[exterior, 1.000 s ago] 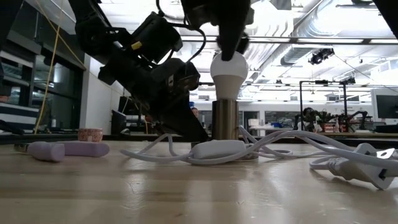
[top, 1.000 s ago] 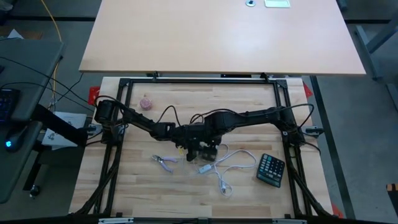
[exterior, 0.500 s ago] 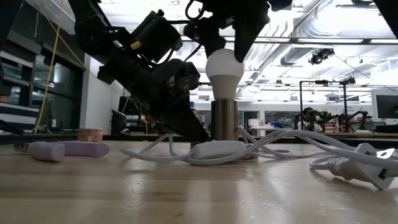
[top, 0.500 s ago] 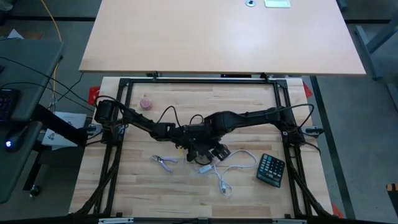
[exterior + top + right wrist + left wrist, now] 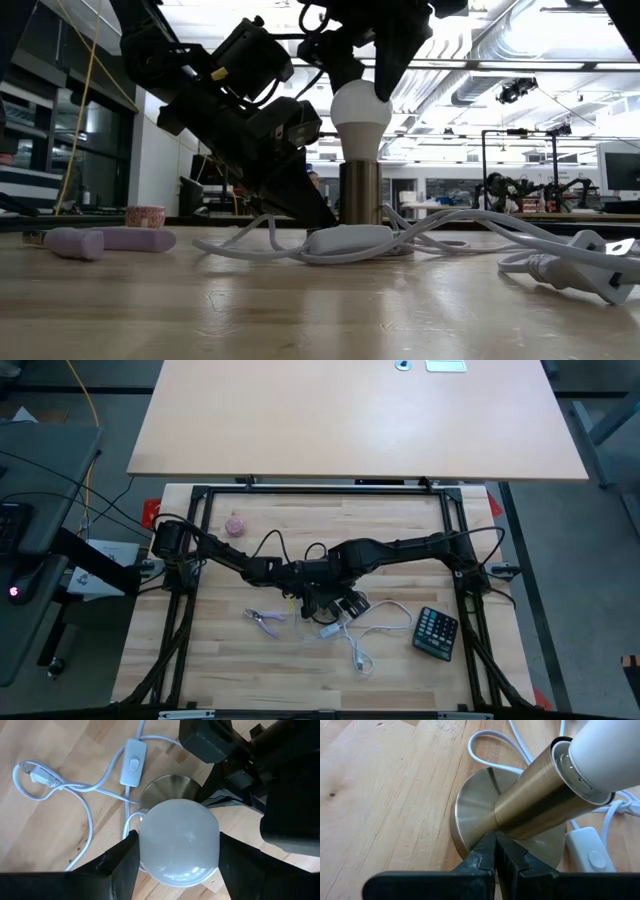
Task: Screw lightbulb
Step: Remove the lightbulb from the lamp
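Note:
The white lightbulb stands upright with its narrow end in the brass socket tube of a small lamp. The lamp's round metal base disc lies flat on the table's middle. My right gripper comes down from above and is shut on the bulb's globe. My left gripper is shut, its tips slanting down onto the disc at the foot of the tube. In the high view both grippers meet at the lamp. My left gripper presses its shut fingertips on the top of the base disc, right beside the foot of the brass tube. It slants down from the table's left side. The disc lies flat on the table. My right gripper pinches the bulb's round globe between its two fingers, one on each side of its widest part. The fingers point straight down from above. The bulb stands upright, its lower end in the socket tube.
A white cord with a switch and a plug loops around the lamp on the near side. A calculator lies to the right, pliers to the left, and a pink roll at the far left.
My right gripper has rolled about its downward line while staying over the socket, still shut on the bulb; its fingers, first seen edge-on in the low view, now show spread on either side of the globe. Most of the turn came early.

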Controlling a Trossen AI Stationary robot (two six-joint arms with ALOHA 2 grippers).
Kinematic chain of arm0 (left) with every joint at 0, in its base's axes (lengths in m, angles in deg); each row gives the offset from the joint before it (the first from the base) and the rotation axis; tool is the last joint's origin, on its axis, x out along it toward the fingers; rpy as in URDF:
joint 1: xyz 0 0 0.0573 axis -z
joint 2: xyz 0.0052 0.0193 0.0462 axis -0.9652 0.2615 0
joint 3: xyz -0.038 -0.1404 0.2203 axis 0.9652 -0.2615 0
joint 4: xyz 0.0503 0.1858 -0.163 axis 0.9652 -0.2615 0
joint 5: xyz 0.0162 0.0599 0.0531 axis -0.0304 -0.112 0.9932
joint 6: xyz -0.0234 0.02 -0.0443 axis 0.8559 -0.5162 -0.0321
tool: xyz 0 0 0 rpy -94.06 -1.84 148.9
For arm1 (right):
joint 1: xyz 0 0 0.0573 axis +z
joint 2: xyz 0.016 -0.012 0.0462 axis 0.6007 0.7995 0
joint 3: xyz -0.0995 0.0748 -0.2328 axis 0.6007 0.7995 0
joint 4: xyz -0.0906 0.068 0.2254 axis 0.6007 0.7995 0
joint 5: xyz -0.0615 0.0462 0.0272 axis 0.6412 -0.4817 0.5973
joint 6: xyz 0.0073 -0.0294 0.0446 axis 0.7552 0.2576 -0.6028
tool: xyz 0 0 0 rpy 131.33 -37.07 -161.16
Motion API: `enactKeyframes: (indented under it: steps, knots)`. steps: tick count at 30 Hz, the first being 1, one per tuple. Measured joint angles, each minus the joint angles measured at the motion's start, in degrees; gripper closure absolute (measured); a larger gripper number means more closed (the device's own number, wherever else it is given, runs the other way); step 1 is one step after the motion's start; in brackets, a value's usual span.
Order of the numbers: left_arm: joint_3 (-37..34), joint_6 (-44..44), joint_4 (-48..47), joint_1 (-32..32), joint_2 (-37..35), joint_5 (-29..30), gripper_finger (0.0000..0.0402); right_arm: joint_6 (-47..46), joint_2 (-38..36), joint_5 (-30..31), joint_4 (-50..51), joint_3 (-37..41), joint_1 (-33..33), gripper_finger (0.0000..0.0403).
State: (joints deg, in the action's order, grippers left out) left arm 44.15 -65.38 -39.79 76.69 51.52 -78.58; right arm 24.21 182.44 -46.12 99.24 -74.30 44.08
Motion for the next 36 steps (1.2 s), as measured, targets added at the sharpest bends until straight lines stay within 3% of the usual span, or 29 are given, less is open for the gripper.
enactKeyframes:
  steps: [9,13,28,36]
  knots:
    - [0.0,0.01,0.02,0.0,0.01,-0.13,0.0401,0.4,0.0,0.13,2.41,-0.85,-0.08,0.0133]
    - [0.0,-0.8,0.07,0.0,0.0,0.02,0.0401,0.47,-0.07,3.24,2.84,-0.85,-0.04,0.0131]
    - [0.0,-0.93,0.02,-0.02,0.0,0.07,0.0401,0.38,-0.17,3.58,2.01,-0.85,-0.07,0.0128]
    - [0.0,-0.84,0.02,-0.02,0.0,0.0,0.0401,0.48,-0.24,2.92,3.8,-0.92,-0.44,0.0076]
